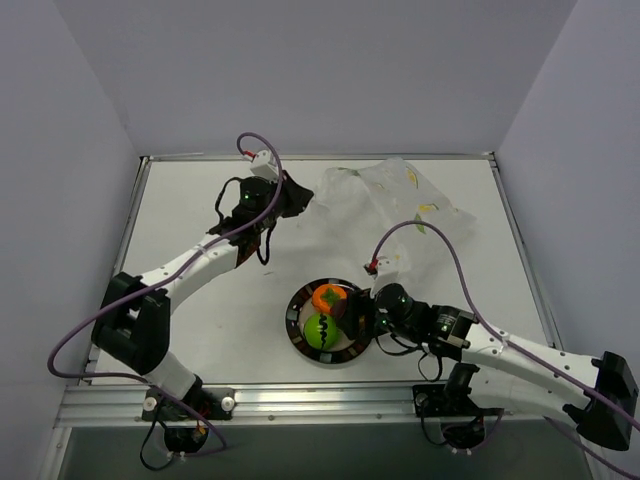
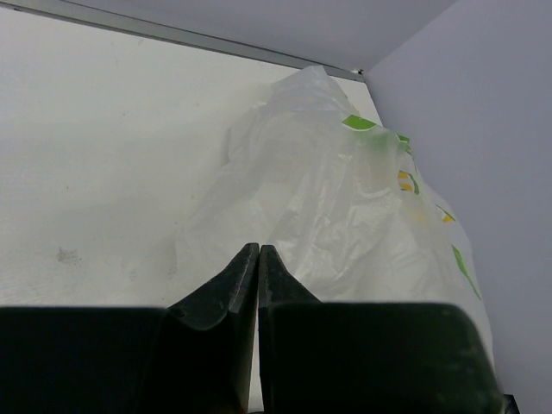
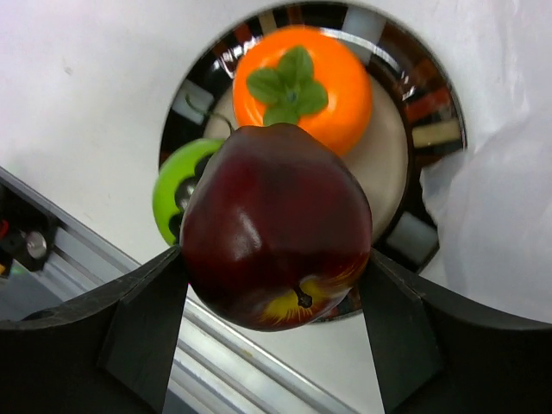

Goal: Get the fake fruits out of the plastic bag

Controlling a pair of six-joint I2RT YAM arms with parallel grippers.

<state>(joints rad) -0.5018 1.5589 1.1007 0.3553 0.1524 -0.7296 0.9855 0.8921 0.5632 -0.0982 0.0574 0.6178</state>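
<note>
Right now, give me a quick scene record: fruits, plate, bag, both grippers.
orange fruit: on plate
green fruit: on plate, beside orange fruit
maroon fruit: held over plate by right gripper
bag: crumpled, beyond plate, no fruit visible inside
left gripper: shut, tips by bag, nothing visibly held
right gripper: closed on maroon fruit

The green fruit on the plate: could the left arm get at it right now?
Probably not. The right arm's fingers hold the maroon fruit right over the plate, partly covering the green fruit, and the left arm's fingers are shut, away by the bag.
</note>
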